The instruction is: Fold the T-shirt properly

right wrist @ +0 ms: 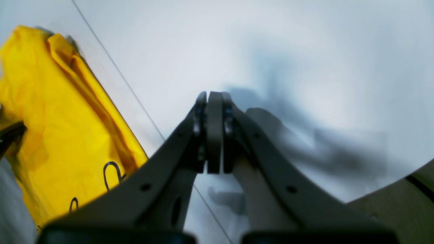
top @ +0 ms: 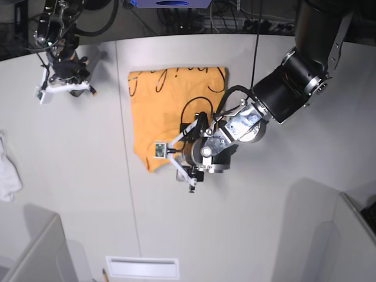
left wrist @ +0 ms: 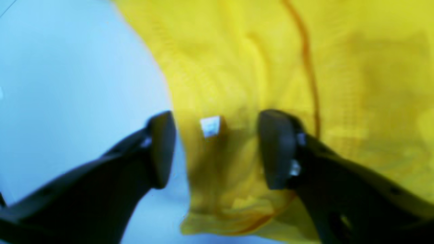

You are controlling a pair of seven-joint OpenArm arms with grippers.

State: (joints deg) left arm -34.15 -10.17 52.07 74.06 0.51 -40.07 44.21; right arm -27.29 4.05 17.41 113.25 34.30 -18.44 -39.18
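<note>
At centre of the base view, the orange-yellow short-sleeved cotton T-shirt (top: 170, 111) lies on the white tabletop (top: 264, 235) as a partly folded upright rectangle, black cursive print showing along its top edge; left gripper (top: 187, 170) sits at the shirt's lower right corner, in the lower middle of the frame; in the left wrist view its dark fingers (left wrist: 162, 149) stand well apart, one over bare table, the other over cloth, with the shirt's edge and a small white tag (left wrist: 210, 126) between them; nothing pinched, cloth looks let go, though the picture is blurred; right gripper (right wrist: 214, 132) is at upper left of the base view, well apart from the shirt, its jaws pressed together on nothing.

Step in hand, as I judge it: releasing the bottom fold and clearing off; to do it well, lift straight up with jaws wide so neither pad drags the hem; check the lower edge, it looks a bit bunched and rounded at lower left of the shirt; flatten before any next fold; keep the arm's cable (top: 194, 111) off the cloth; small white cloth (top: 8, 173) at far left edge stays out of it.
</note>
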